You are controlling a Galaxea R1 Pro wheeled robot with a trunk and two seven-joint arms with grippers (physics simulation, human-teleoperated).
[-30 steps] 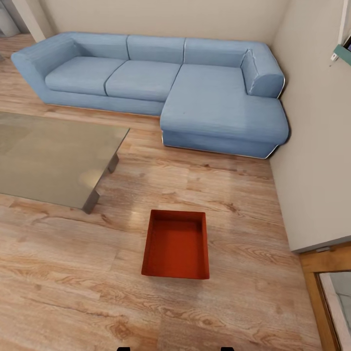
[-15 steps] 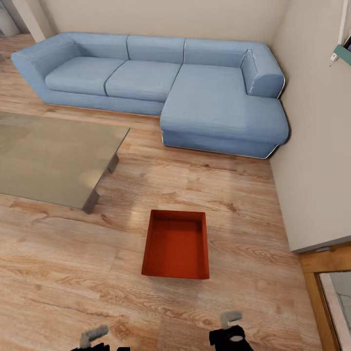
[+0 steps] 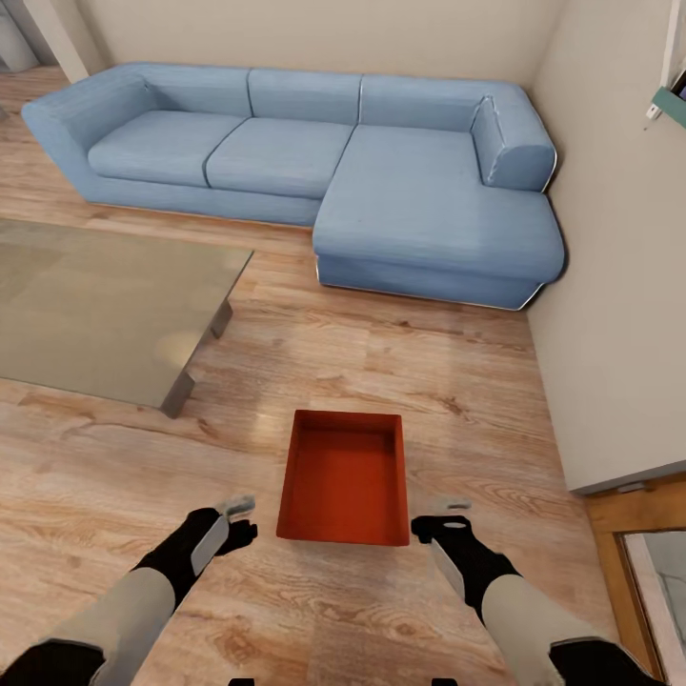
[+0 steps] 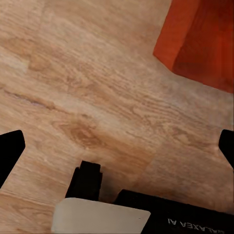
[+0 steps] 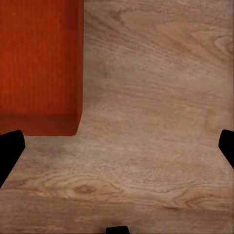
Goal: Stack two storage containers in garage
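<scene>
Red-orange rectangular open-topped storage container (image 3: 345, 476): one unit, smooth straight walls, standing upright and empty on the light wood-plank floor (image 3: 400, 362) of the living room. Position: low centre of the head view, between the two arms, short side toward the robot.

Left gripper (image 3: 236, 505): black, on a beige forearm, hanging over the planks just beside the container's near left corner, apart from it. Fingers spread wide with nothing between them; in the left wrist view the two dark fingertips (image 4: 9, 151) stand at opposite edges, with bare planks between and a corner of the container (image 4: 197, 44) ahead.

Right gripper (image 3: 450, 513): black, on a beige forearm, hanging just beside the container's near right corner, apart from it. Fingers likewise spread wide and empty; in the right wrist view the fingertips (image 5: 9, 148) sit at opposite edges, the container's wall and corner (image 5: 41, 63) lying to one side above bare planks.

Blue fabric corner sofa (image 3: 314, 162): against the far beige wall, well apart from the container.

Low table with grey-green glass top (image 3: 95, 305): left of the container, near it but apart.

Beige wall (image 3: 610, 286): along the right side, with a wooden frame (image 3: 619, 534) at its lower end.
</scene>
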